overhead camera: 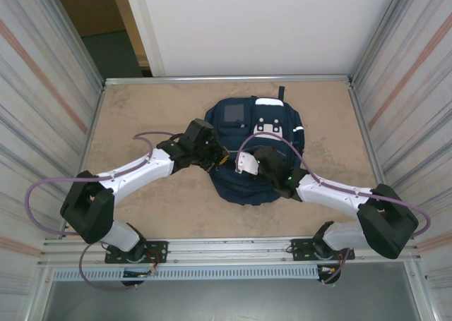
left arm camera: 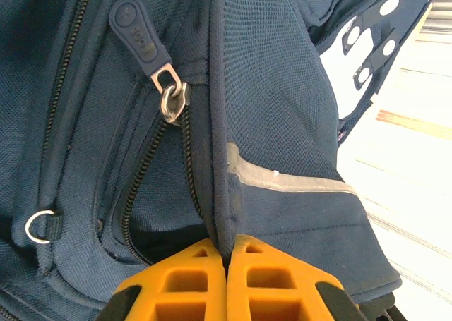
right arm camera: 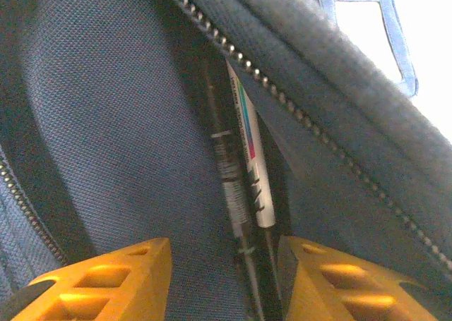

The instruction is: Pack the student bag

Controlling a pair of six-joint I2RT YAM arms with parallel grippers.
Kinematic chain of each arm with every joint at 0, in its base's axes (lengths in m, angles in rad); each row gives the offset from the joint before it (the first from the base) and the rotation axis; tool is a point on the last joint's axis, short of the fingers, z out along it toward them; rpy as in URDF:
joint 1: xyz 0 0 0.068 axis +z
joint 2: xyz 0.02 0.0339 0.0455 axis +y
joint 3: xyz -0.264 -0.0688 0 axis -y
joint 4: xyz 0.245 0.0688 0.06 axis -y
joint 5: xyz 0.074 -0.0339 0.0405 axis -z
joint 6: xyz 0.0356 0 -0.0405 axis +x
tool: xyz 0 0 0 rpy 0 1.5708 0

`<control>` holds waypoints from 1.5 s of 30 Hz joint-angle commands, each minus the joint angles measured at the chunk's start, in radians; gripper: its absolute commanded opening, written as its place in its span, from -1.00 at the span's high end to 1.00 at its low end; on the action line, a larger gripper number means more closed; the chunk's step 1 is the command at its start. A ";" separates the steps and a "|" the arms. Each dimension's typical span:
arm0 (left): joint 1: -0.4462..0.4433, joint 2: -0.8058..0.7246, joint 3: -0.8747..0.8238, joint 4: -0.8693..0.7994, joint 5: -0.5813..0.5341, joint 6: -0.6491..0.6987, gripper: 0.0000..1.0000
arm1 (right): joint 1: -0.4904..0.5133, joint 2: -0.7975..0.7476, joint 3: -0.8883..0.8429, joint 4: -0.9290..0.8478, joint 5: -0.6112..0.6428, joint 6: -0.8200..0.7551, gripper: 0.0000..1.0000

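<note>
Position of student bag (overhead camera: pixel 227 183): lying flat on the sandy table (overhead camera: pixel 141 109), about centred left to right and nearer the far edge, with the white patches at its far end. Both arms reach over it from the near side, one from the left and one from the right, and their heads meet above the middle of the bag.

Left pincer (left arm camera: pixel 227 254): orange fingers pressed together, with a fold of navy bag fabric nipped between the tips. The fold is a seamed edge. A grey reflective stripe (left arm camera: pixel 289 181) crosses the panel just above the grip. Left of the fold a zip stands parted below its metal slider (left arm camera: pixel 173 102), and a navy rubber zip pull (left arm camera: pixel 138 33) extends from the slider up and to the left. A small metal D-ring (left arm camera: pixel 39 226) sits low on the left of the bag.

Right pincer (right arm camera: pixel 224 249): fingers well apart, gripping nothing. It faces into an unzipped opening of the bag, with zip teeth (right arm camera: pixel 296 113) running diagonally along the upper right side. In the gap a white pen (right arm camera: pixel 251 166) with a coloured stripe lies alongside a dark pen (right arm camera: pixel 229 187). Both run lengthwise, and the dark pen's near end passes between the fingers, closer to the right one. Contact between fingers and pens: cannot tell.
</note>
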 commanded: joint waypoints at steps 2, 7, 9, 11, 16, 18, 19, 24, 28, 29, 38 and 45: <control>0.005 -0.026 -0.002 0.023 0.049 0.007 1.00 | 0.001 -0.068 -0.008 0.047 -0.029 0.014 0.11; 0.008 -0.007 -0.009 0.006 0.026 0.049 1.00 | -0.001 -0.267 -0.034 -0.005 -0.173 0.123 0.10; 0.011 -0.003 -0.009 0.015 0.021 0.081 1.00 | -0.004 -0.368 -0.047 -0.024 -0.268 0.179 0.09; 0.008 -0.007 -0.010 0.010 -0.005 0.122 1.00 | -0.006 -0.462 -0.072 -0.037 -0.431 0.199 0.08; 0.023 -0.007 -0.018 -0.040 0.007 0.274 0.76 | 0.001 -0.635 -0.184 0.118 -0.635 0.330 0.05; 0.027 -0.011 -0.001 -0.105 0.008 0.357 0.44 | -0.001 -0.660 -0.193 0.121 -0.551 0.401 0.04; 0.028 -0.020 -0.001 -0.133 -0.011 0.405 0.22 | -0.004 -0.663 -0.186 0.100 -0.494 0.428 0.03; 0.037 -0.081 -0.018 -0.197 -0.153 0.565 -0.32 | -0.052 -0.659 -0.141 -0.035 -0.245 0.656 -0.20; 0.039 -0.105 -0.048 -0.075 -0.179 0.742 -0.46 | -0.109 -0.663 -0.137 -0.078 -0.284 0.806 -0.23; 0.040 -0.098 -0.048 -0.039 -0.167 0.785 -0.49 | -0.113 -0.663 -0.137 -0.085 -0.265 0.832 -0.23; 0.060 0.136 0.147 -0.083 -0.265 1.105 -0.70 | -0.208 -0.629 -0.108 -0.332 0.036 1.283 -0.56; 0.115 0.423 0.356 -0.170 0.015 1.179 -0.42 | -0.296 -0.543 -0.085 -0.398 -0.122 1.335 -0.54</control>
